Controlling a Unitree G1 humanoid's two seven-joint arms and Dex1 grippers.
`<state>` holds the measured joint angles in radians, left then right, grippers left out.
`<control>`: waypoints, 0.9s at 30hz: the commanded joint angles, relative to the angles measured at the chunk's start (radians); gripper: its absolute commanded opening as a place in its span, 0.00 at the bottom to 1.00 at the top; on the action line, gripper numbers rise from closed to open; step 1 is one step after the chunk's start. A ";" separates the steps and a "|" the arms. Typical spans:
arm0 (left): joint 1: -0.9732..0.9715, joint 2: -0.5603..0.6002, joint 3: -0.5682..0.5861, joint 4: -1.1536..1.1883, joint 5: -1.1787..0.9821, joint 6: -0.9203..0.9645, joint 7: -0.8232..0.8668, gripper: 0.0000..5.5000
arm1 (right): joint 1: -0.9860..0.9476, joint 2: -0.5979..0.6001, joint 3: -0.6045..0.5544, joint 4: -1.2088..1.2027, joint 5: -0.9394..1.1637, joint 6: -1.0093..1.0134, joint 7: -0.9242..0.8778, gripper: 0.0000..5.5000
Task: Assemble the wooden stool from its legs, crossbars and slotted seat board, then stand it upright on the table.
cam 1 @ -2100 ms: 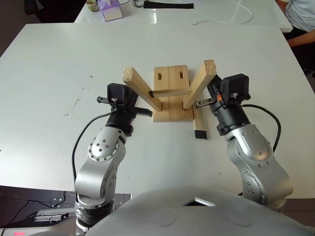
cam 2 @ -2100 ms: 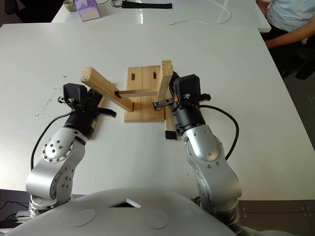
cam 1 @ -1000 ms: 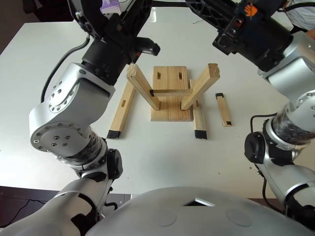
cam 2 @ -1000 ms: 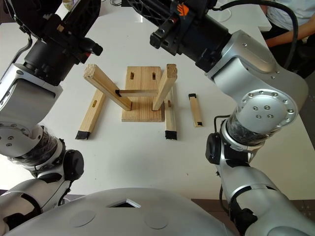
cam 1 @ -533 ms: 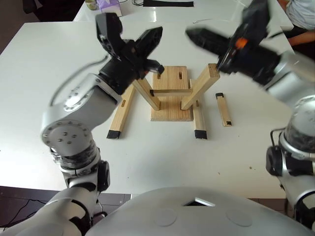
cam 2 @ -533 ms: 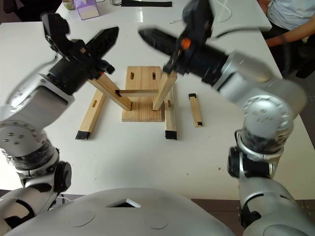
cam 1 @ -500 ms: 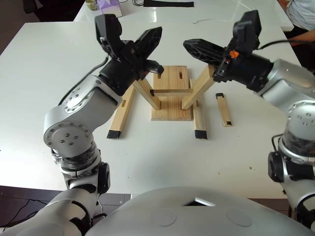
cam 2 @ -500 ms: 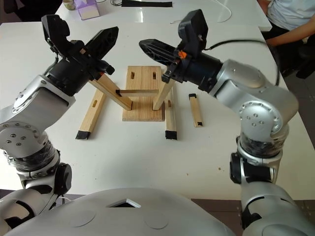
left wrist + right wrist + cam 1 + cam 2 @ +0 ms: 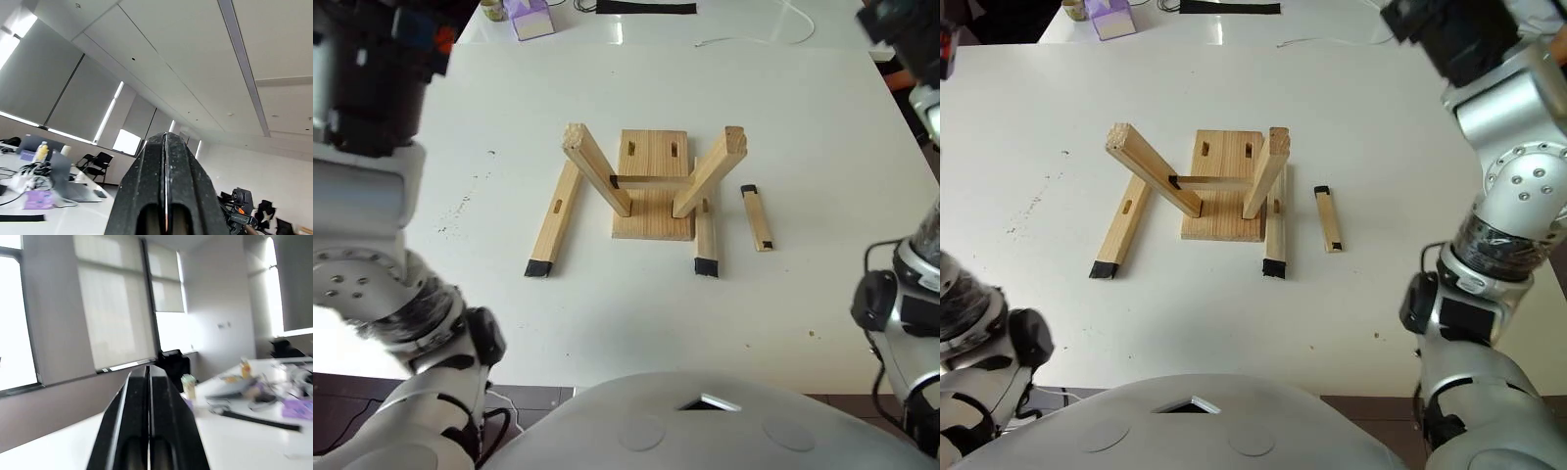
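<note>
Loose leg [image 9: 554, 220] flat on table [image 9: 460, 117], just left of seat board [image 9: 653, 155]; long axis runs away from robot, left arm's side. Left gripper [image 9: 165, 147], right gripper [image 9: 148, 377]: jaws together, empty, pointed away from the work.

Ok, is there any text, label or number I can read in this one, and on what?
No text can be read here.
Purple box at the back: any print is too small to read.
Seat board and legs: bare wood, no lettering visible.
</note>
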<state>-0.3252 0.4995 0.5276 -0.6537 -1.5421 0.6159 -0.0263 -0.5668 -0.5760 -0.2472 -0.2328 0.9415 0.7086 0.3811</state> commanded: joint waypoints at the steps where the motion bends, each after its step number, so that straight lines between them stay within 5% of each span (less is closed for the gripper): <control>1: 0.556 0.318 -0.215 0.278 0.504 0.025 -0.534 0.00 | 0.205 -0.128 0.462 0.292 -0.623 -0.399 0.152 0.01; 4: 0.671 0.360 -0.383 0.218 0.642 -0.019 -0.653 0.00 | 0.230 -0.039 0.522 0.377 -0.697 -0.536 0.192 0.01; 12: 0.487 0.084 -0.700 0.231 0.877 -0.092 -0.567 0.00 | 0.172 0.086 0.588 0.445 -0.660 -0.649 0.523 0.01; 17: 0.394 0.040 -0.740 0.367 1.099 -0.136 -0.471 0.00 | 0.166 0.109 0.624 0.426 -0.669 -0.630 0.681 0.01; 27: 0.371 0.020 -0.621 0.520 1.226 -0.215 -0.423 0.00 | 0.344 0.238 0.676 0.191 -0.688 -0.474 0.541 0.01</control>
<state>0.0495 0.5321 -0.1257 -0.1831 -0.3600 0.3912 -0.4943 -0.2630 -0.3448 0.4339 0.0358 0.2363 0.1820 0.9538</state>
